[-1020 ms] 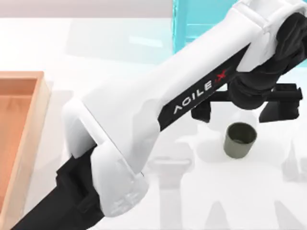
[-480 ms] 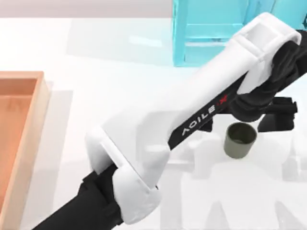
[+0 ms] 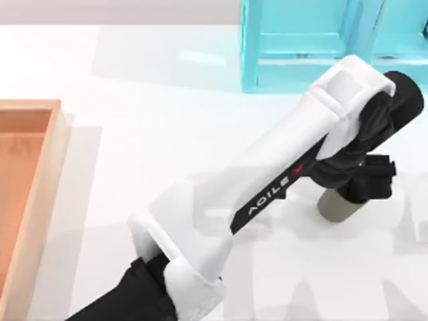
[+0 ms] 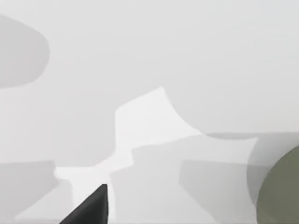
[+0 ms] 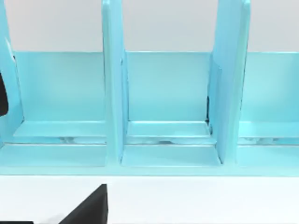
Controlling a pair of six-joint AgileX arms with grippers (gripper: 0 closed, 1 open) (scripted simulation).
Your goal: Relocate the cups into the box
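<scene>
The olive-green cup [image 3: 336, 204] stands on the white surface [image 3: 167, 120] at the right of the top view, upright, with its upper part hidden under the left end effector [image 3: 364, 184] so that just its lower wall shows. In the left wrist view a curved olive edge of the cup [image 4: 280, 186] sits close to the camera, with the pale surface and soft shadows around it and a dark finger tip [image 4: 91, 207] nearby. The left arm [image 3: 267, 194] reaches across the surface from about 7 o'clock toward 2 o'clock, its white forearm carrying the white lettering "AGILE" followed by a red "X" along a dark stripe; the black wrist bends down at the far end, putting the end effector directly over the cup. How far its fingers are spread, and whether they touch the cup, I cannot tell. From the cup, the turquoise shelf-like frame [image 3: 301, 47] lies toward 12 o'clock at the far edge of the surface, its upright dividers and compartments seen face-on in the right wrist view [image 5: 168, 112]. A dark finger tip of the right end effector [image 5: 88, 207] shows there. The box [image 3: 40, 194], with a light wooden rim and an orange-brown inside, lies well apart from the cup toward 9 o'clock, at the left edge.
</scene>
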